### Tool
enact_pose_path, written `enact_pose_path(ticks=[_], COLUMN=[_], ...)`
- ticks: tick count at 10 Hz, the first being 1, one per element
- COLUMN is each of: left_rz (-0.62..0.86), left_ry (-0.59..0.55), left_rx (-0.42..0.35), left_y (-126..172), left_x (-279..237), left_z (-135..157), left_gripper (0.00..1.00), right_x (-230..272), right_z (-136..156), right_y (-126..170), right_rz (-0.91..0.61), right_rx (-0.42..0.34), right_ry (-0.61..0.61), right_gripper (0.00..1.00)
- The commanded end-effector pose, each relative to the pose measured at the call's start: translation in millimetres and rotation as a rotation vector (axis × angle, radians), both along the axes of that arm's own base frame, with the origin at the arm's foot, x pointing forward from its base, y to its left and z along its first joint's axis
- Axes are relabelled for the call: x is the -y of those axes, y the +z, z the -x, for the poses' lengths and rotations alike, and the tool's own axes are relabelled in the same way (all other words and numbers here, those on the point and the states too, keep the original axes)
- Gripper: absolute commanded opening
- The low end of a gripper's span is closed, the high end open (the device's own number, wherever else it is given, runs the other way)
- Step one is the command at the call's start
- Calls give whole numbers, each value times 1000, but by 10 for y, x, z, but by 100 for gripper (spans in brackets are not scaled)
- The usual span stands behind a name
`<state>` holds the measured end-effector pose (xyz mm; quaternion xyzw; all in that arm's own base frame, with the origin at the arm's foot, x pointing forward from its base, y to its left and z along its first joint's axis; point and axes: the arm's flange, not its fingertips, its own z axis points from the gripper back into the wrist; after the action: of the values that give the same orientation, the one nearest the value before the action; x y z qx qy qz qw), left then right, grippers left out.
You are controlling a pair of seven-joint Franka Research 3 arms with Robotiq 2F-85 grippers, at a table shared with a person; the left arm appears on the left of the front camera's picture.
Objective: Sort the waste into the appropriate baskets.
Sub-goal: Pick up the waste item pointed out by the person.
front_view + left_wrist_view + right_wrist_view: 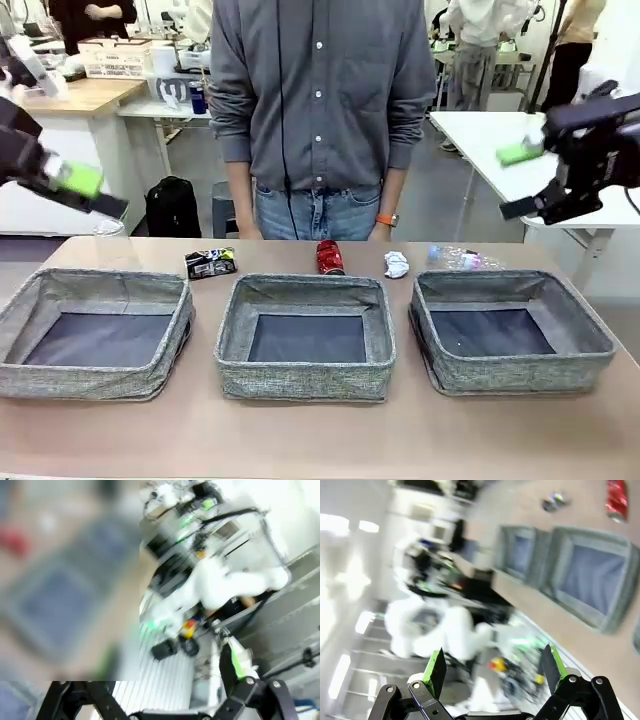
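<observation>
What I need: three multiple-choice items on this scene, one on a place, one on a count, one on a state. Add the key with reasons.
1. Where is the crushed red can?
A. on the table, just beyond the middle basket
B. inside the left basket
C. between a gripper's fingers

2. How many grey baskets stand on the table?
A. two
B. four
C. three

3. How do the right gripper's jaws stand?
A. shut, empty
B. open, nothing between them
C. shut on a piece of waste

Key:
1 A, the can is on bare tabletop behind that basket's far rim.
2 C, three stand side by side in a row.
3 B, its fingers stand wide apart with nothing held between them.
</observation>
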<state>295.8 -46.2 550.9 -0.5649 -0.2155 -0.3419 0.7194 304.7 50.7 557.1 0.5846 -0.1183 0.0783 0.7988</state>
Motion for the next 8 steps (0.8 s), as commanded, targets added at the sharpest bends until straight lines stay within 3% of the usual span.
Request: enact_pose_path(ticks=[1,2,3,4,8], left_rz=[223,249,152,225,225], left_ry=[45,146,127,84,84], left_rx=[-7,-6,-67,-20,-20], left_y=[-362,-393,-432,-105,-105], left_x=[-26,-42,109,-228,-228], left_z=[62,-25,-171,-179,-179], left_gripper=[100,100,100,100,100], right_x=[64,77,-73,197,197], right_z=[-37,-70,-137,-233,-233], right_y=[-313,-383,-484,-144,-144], right_rz=[-192,-128,37,-170,-170], right_rx=[-16,-46,-21,-51,-51], right_ry=[-70,-120,-149,-91,-91], right_gripper=[100,100,100,100,100])
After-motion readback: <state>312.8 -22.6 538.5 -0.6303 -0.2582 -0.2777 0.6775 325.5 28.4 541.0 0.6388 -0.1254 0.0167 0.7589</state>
